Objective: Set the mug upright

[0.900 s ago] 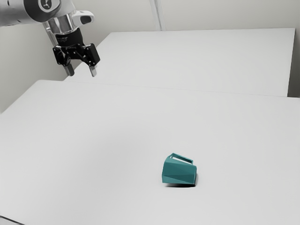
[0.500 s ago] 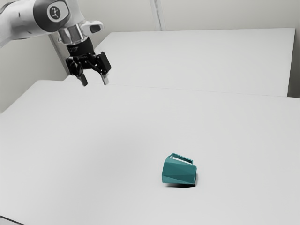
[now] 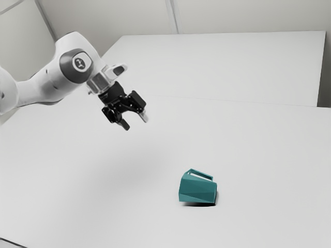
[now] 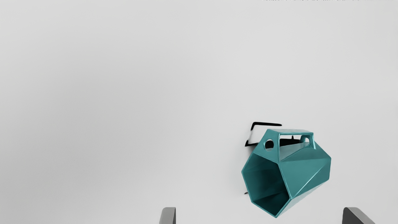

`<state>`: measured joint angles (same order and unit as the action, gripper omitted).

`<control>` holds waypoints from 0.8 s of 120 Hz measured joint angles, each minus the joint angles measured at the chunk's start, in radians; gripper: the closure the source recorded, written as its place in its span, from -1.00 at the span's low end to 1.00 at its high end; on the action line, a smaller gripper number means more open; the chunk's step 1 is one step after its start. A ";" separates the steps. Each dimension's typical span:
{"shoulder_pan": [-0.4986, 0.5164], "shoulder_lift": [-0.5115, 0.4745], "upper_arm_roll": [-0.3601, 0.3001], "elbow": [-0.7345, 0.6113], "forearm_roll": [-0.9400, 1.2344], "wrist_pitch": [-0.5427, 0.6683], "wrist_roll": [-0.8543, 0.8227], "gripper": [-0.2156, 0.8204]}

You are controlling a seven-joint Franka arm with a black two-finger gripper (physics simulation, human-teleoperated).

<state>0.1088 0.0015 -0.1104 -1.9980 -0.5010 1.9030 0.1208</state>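
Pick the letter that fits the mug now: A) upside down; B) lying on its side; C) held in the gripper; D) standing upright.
B: the mug lies on the table, its mouth facing sideways, the open gripper apart from it.

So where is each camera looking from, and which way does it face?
Exterior view: stands at the arm's side, above the table, looking down across it; the arm comes in from the exterior view's left, jaws open above the table.
Wrist view: rides on the arm by the jaws, facing down past them toward the table and the mug's open mouth; the spread jaw tips show at the bottom edge.
Shared: table, jaws and the teal mug lying on its side.
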 joint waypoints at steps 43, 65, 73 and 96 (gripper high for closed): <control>0.004 -0.004 0.000 -0.222 -0.307 0.173 0.204 -0.54; 0.006 -0.002 -0.002 -0.308 -0.397 0.197 0.308 -0.54; 0.007 0.002 -0.002 -0.322 -0.427 0.202 0.348 -0.54; 0.005 0.011 -0.001 -0.358 -0.501 0.210 0.450 -0.54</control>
<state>0.1136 0.0129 -0.1119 -2.3558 -1.0019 2.1126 0.5705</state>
